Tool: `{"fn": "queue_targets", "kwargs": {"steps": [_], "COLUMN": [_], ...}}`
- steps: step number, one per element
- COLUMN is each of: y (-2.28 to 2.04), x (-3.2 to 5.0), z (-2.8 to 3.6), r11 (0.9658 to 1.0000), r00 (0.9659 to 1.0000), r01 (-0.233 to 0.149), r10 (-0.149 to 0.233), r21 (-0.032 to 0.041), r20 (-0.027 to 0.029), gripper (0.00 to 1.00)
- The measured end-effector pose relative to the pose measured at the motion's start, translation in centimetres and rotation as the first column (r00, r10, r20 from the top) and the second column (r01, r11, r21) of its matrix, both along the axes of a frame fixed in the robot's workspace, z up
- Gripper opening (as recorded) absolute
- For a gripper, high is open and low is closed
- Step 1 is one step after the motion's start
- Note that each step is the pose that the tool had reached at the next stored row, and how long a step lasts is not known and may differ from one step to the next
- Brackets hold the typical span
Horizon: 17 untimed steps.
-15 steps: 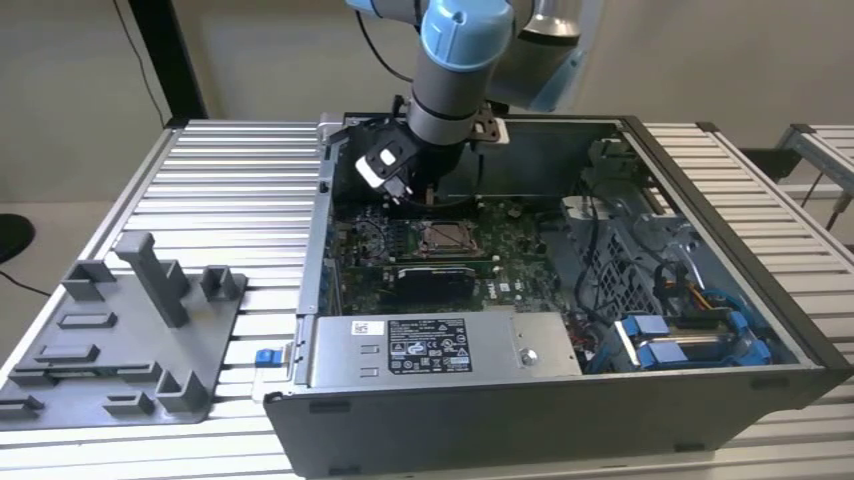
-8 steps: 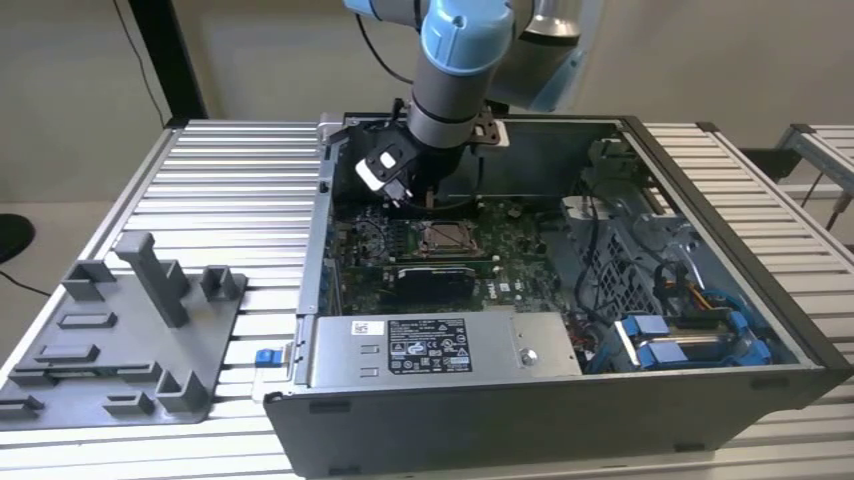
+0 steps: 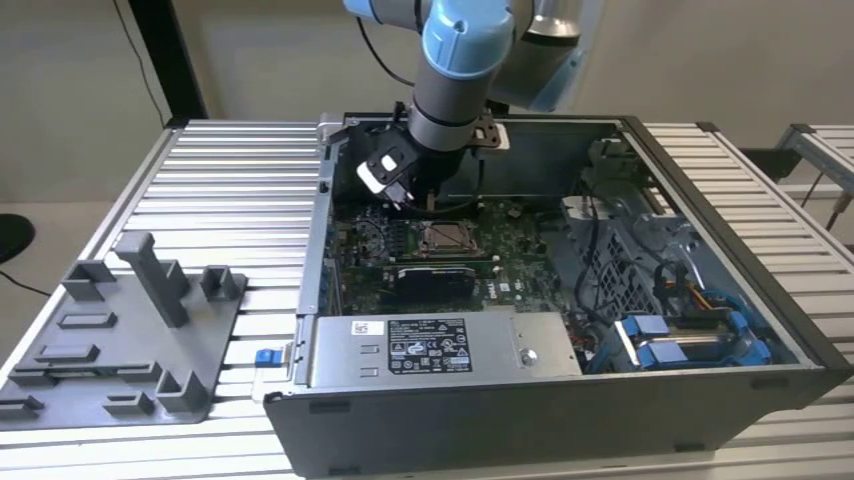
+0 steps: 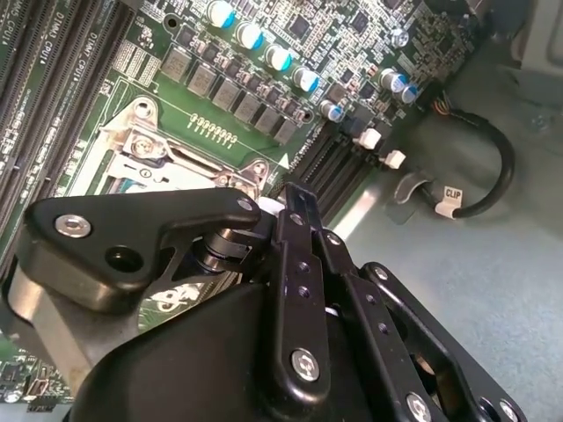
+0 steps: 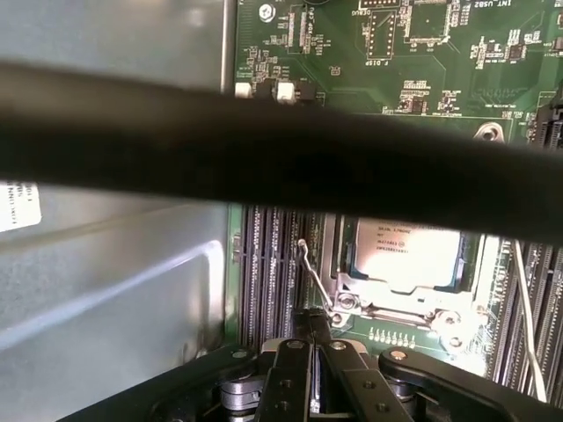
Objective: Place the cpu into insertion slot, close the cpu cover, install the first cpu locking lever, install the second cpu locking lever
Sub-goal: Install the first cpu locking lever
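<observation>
You had the end effector (image 5: 317,327) low at one corner of the insertion slot (image 3: 447,237), pressed together; whether it pinched anything, I could not tell. The cpu (image 5: 409,255) sat in the slot, the cpu cover (image 5: 345,280) apparently down. A thin wire lever (image 5: 310,268) ran lengthwise from the end effector's tip along the slot's side.

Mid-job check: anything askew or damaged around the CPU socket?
Nothing looks spilled or damaged. The silvery square cpu lies flat under the thin silvery cover frame. One oddity: the thin wire lever beside it slants up off the green circuit board, by the gripper, seemingly unlatched.
</observation>
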<state>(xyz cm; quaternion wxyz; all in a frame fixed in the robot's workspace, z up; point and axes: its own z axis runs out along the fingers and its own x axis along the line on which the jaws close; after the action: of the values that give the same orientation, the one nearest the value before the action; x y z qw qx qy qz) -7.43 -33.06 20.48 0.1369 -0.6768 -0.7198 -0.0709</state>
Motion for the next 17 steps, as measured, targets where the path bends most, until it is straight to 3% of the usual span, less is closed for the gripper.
{"fn": "queue_targets", "kwargs": {"steps": [17], "y": [-0.11], "x": [0.44], "z": [-0.38], "r11": [1.0], "r00": [1.0], "r01": [0.0], "r10": [0.0], "r21": [-0.0001], "r20": [-0.0001], "gripper": [0.0]}}
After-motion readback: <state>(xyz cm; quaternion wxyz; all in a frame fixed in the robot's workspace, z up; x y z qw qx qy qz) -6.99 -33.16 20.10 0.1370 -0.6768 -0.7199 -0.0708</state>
